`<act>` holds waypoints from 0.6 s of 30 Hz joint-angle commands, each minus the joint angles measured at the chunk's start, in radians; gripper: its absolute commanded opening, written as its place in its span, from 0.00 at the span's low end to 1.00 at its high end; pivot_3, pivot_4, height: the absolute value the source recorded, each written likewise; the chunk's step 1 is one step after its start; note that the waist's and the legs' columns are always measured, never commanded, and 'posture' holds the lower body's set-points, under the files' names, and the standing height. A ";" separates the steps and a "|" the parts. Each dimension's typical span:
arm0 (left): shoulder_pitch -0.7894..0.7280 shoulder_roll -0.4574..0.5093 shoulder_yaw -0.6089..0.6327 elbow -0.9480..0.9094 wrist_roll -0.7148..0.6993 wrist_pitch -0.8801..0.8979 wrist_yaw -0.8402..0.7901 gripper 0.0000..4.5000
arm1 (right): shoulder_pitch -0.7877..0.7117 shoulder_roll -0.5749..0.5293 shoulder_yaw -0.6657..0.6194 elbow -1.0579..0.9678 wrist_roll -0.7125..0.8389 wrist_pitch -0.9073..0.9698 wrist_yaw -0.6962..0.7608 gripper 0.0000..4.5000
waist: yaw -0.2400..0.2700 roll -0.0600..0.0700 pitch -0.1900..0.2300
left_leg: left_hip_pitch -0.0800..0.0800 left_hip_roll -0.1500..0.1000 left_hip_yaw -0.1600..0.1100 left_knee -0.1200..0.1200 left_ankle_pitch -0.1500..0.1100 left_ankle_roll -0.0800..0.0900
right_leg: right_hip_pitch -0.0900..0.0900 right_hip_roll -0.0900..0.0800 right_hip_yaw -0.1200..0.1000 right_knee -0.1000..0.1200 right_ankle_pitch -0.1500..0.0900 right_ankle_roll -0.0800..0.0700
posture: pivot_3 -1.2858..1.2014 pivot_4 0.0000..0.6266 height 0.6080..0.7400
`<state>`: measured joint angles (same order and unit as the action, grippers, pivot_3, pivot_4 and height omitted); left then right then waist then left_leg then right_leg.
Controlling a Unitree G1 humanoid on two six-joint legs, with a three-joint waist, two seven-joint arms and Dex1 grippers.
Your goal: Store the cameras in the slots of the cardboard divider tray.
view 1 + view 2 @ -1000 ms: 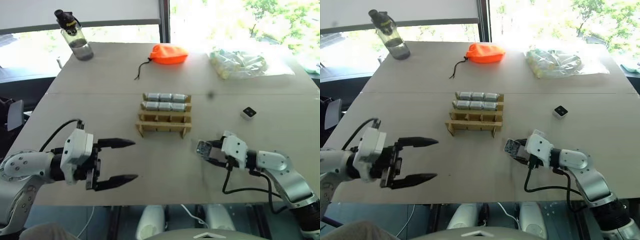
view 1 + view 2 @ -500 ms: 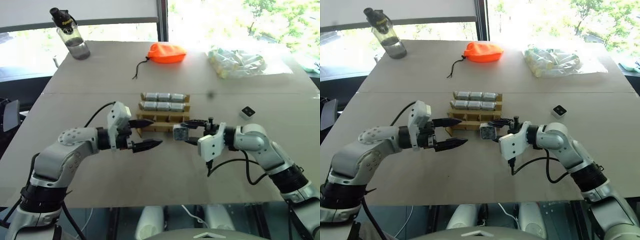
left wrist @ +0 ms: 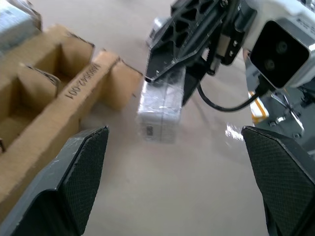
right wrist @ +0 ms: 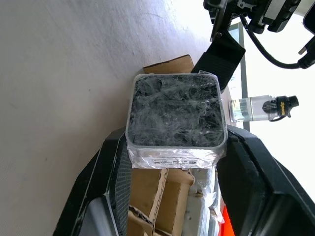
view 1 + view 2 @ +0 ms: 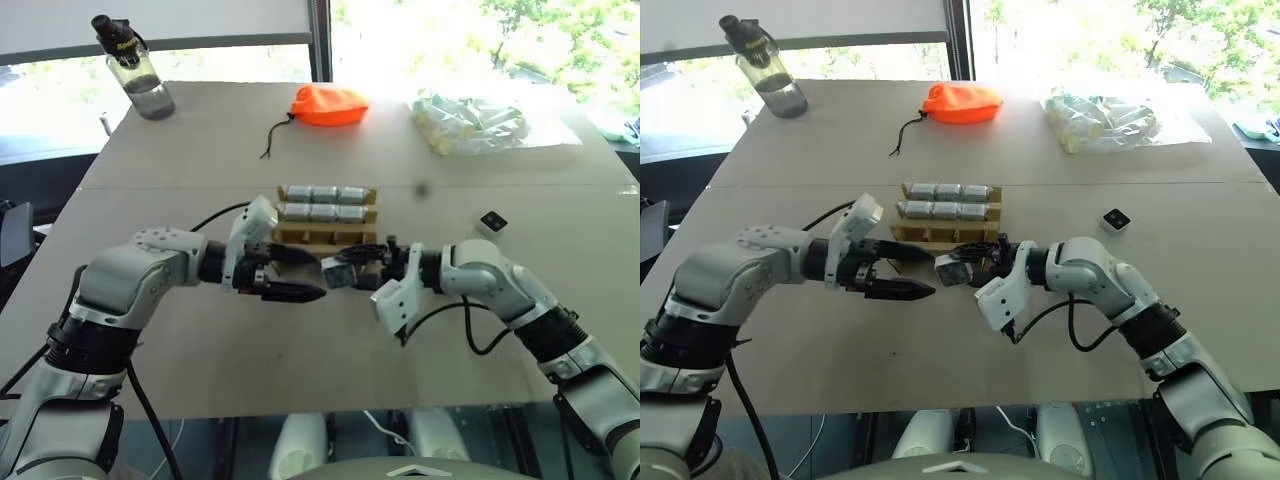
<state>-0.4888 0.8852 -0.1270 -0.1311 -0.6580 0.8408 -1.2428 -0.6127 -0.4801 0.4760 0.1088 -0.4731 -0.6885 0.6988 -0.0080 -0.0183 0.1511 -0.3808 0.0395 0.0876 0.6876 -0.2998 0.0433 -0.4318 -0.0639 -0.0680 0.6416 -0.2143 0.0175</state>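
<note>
Right gripper point(image 5: 345, 272) at frame centre, fingers clamped on wrapped camera point(image 5: 337, 271), dark face visible in right wrist view point(image 4: 173, 112). Held camera just in front of cardboard divider tray point(image 5: 345, 236), near its front edge; contact with tray not discernible. Left gripper point(image 5: 290, 273) centre-left, fingers spread wide, tips pointing toward held camera, nothing between them. Tray's two far rows filled with cameras point(image 5: 324, 202); front slots bare. One more camera point(image 5: 493, 221) on table point(image 5: 200, 160), right of centre, well apart from tray.
</note>
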 commanded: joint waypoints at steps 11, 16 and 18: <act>-0.037 -0.049 0.003 0.014 0.068 -0.073 -0.026 0.61 | -0.008 0.013 0.006 -0.034 0.015 -0.012 -0.019 0.42 | -0.003 0.000 0.000 | 0.000 0.000 0.000 0.000 0.000 0.000 | 0.000 0.000 0.000 0.000 0.000 0.000 | 0.52 0.24 1.00; -0.038 -0.062 0.013 0.015 0.070 -0.081 -0.022 0.16 | -0.010 0.015 0.007 -0.028 0.015 -0.012 -0.019 0.42 | -0.003 0.000 0.000 | 0.000 0.000 0.000 0.000 0.000 0.000 | 0.000 0.000 0.000 0.000 0.000 0.000 | 0.52 0.24 1.00; -0.036 -0.068 0.022 0.013 0.065 -0.078 -0.014 0.16 | -0.008 0.013 0.009 -0.027 0.017 -0.012 -0.016 0.42 | -0.003 0.000 0.000 | 0.000 0.000 0.000 0.000 0.000 0.000 | 0.000 0.000 0.000 0.001 0.000 0.000 | 0.52 0.24 1.00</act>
<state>-0.5095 0.8256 -0.1342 -0.1034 -0.5836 0.7767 -1.2615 -0.6181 -0.4684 0.4932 0.1078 -0.4739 -0.6945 0.6912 -0.0108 -0.0183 0.1511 -0.3805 0.0398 0.0875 0.6878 -0.2998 0.0433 -0.4318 -0.0640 -0.0678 0.6421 -0.2143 0.0174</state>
